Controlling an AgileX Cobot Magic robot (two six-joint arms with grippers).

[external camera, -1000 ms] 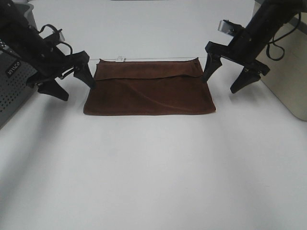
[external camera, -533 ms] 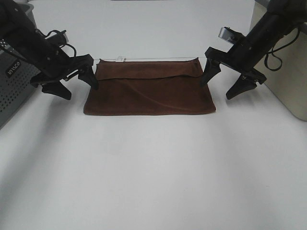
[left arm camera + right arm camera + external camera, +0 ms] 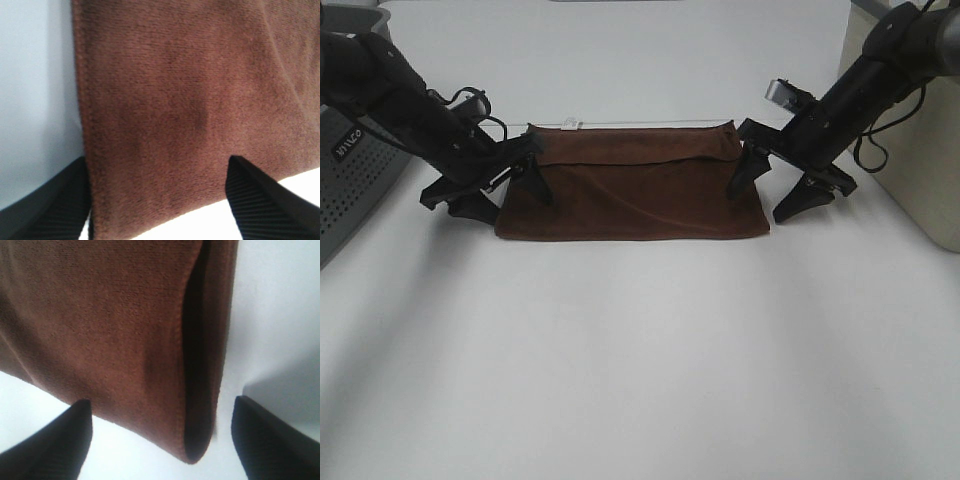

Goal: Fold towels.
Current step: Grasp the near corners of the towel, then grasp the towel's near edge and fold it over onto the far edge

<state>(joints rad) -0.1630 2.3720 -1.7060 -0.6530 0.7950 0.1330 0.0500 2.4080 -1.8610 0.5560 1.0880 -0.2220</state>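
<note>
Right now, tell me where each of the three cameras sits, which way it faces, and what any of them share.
Exterior high: mounted high off the arms, looking down across the table at the towel; the left gripper and right gripper show, open, at the towel's short ends.
Left wrist: on the left wrist, looking past its fingertips at one towel edge.
Right wrist: on the right wrist, looking past its fingertips at the towel's layered end.
Shared: all three see the towel and the table.
</note>
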